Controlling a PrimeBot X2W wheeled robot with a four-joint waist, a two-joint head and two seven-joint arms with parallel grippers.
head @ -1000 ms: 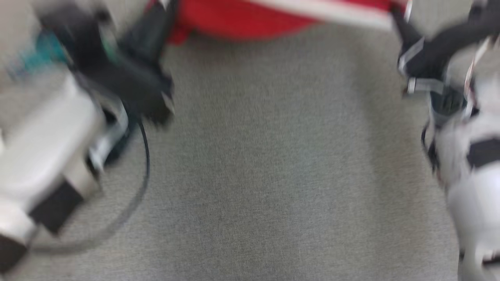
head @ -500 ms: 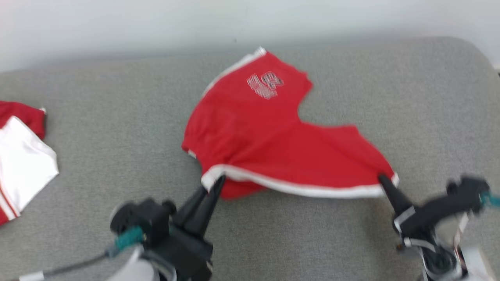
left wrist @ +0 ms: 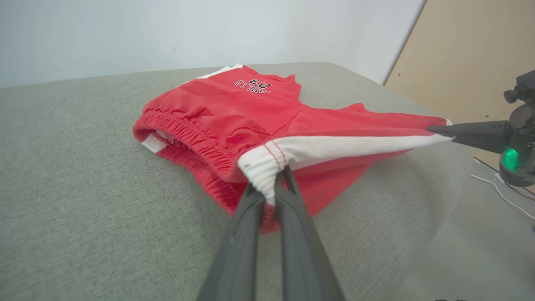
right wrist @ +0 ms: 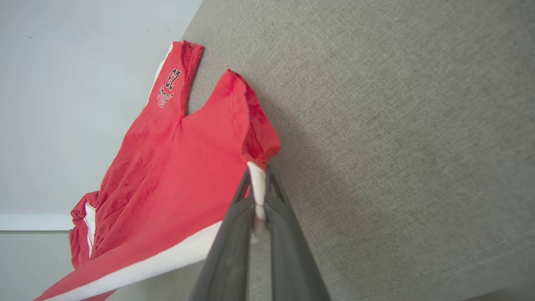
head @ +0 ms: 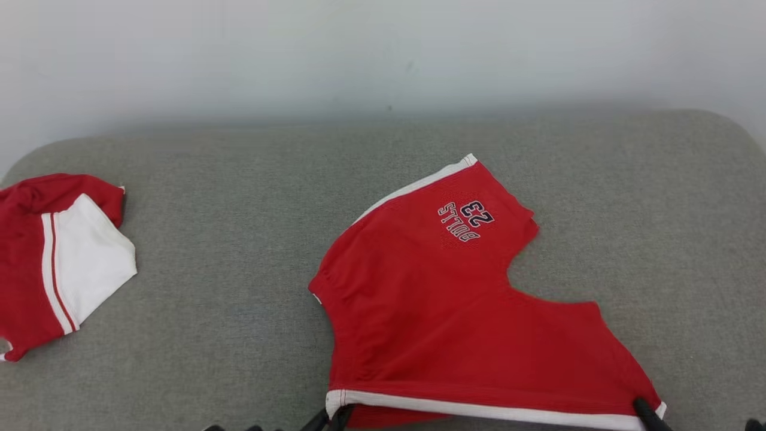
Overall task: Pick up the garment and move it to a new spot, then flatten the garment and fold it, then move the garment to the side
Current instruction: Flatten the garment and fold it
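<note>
The garment (head: 443, 311) is a pair of red shorts with a white side stripe and a "BULLS 23" print, spread on the grey padded surface (head: 239, 239). Its near white-striped edge is stretched and lifted between my two grippers. My left gripper (head: 338, 414) is shut on the corner at the elastic waistband; in the left wrist view the gripper (left wrist: 273, 186) pinches the white band of the garment (left wrist: 234, 108). My right gripper (head: 645, 410) is shut on the opposite corner at the leg hem, where the right wrist view has the gripper (right wrist: 259, 188) clamping the garment (right wrist: 175, 167).
A second red and white garment (head: 54, 257) lies crumpled at the left end of the surface. A pale wall (head: 359, 54) runs behind the far edge. A tan wooden panel (left wrist: 472, 54) stands beyond the surface's right end. Bare grey surface lies between the two garments.
The head camera has tilted up from the near surface toward the wall, so the whole picture shifted. Both grippers stay shut on the garment's near edge, still stretched between them.
</note>
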